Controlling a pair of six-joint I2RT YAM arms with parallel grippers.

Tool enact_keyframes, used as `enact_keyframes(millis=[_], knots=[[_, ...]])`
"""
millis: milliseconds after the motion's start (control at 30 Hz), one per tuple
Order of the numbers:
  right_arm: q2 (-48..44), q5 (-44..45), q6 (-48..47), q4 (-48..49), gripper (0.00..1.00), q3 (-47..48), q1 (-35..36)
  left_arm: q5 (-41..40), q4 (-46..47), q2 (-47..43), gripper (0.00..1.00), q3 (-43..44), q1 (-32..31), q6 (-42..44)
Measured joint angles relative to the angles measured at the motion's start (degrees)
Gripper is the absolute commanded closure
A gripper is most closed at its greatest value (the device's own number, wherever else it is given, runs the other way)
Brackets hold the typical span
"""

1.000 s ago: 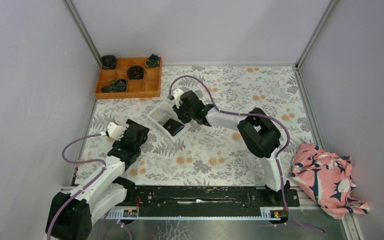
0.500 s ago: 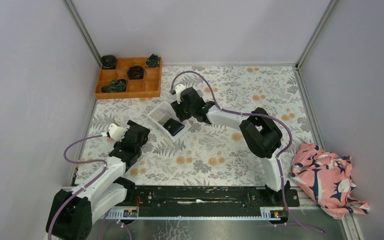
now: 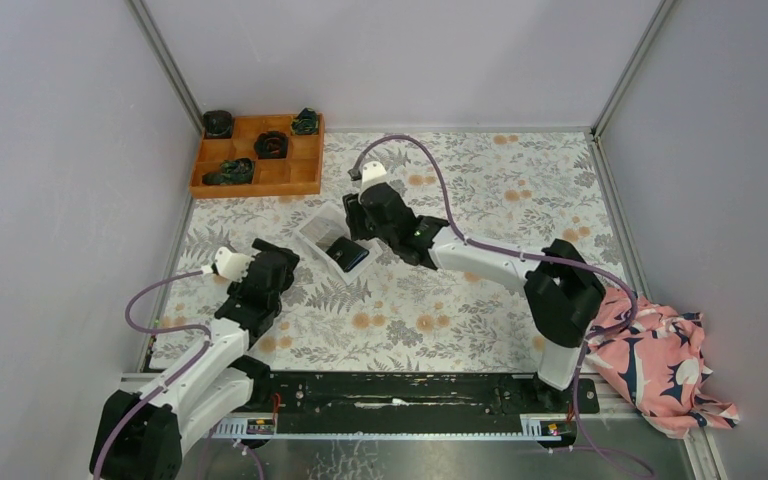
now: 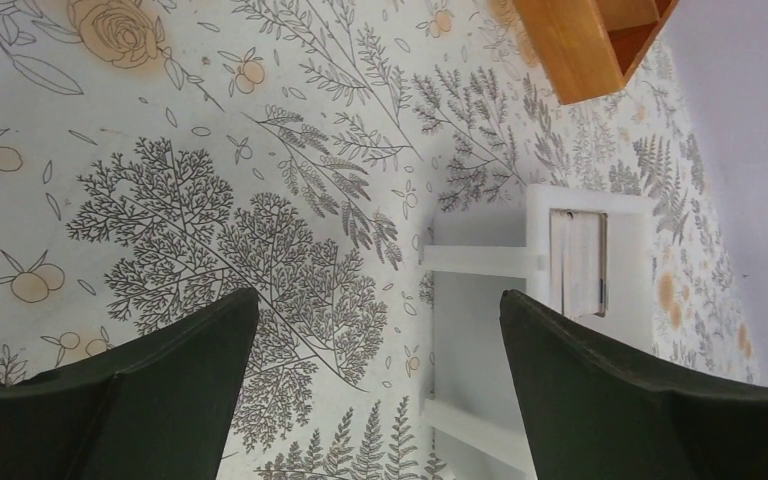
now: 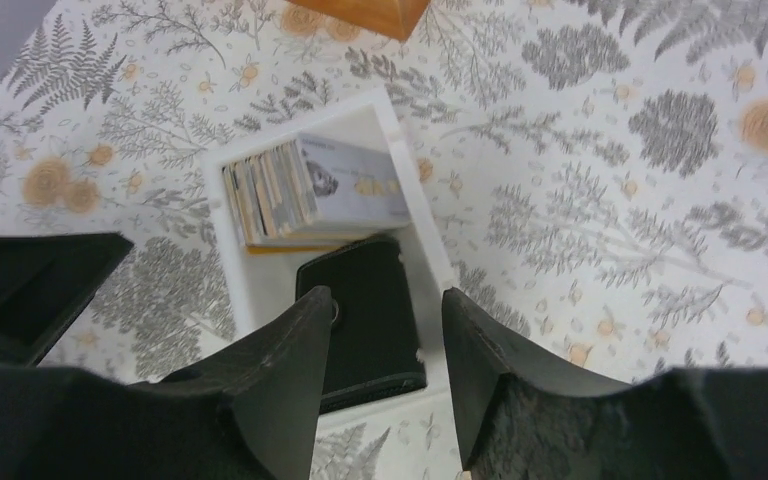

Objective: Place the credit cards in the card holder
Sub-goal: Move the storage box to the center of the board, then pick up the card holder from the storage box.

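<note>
The black card holder (image 5: 370, 310) lies shut in the near part of a white tray (image 5: 222, 290). The credit cards (image 5: 305, 190) are a fanned stack, whitish-grey on top with an orange edge beneath, in the tray's far part. My right gripper (image 5: 385, 298) is open and empty above the holder. In the top view it (image 3: 358, 232) hangs over the tray (image 3: 312, 222), beside the holder (image 3: 346, 254). My left gripper (image 4: 377, 296) is open and empty over the cloth, short of the tray (image 4: 480, 330); cards (image 4: 575, 260) show beyond. In the top view it (image 3: 282, 268) is left of the tray.
An orange compartmented box (image 3: 257, 155) with several dark objects stands at the back left; its corner shows in the left wrist view (image 4: 585, 40). A pink patterned cloth (image 3: 660, 355) lies bunched at the near right. Grey walls enclose the floral table cover.
The right arm's elbow has swung right and nearer, and its wrist has turned over the tray. The left arm has hardly moved.
</note>
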Motion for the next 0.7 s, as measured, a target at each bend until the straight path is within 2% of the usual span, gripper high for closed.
enact_keyframes(millis=[333,467,700], knots=[[-5.22,8.46,18.56,2.71,0.47,-12.31,3.54,-0.31,0.94,-2.64,0.03,-0.55,-0.2,0.66],[-5.22,9.92,26.49,3.78,0.46,-15.1,4.11,-0.31,1.53,-2.99,0.03,-0.85,-0.2,0.72],[-5.22,10.82,34.47,5.7,0.46,-16.26,4.11,-0.31,2.84,-3.93,0.04,-1.22,-0.2,0.87]])
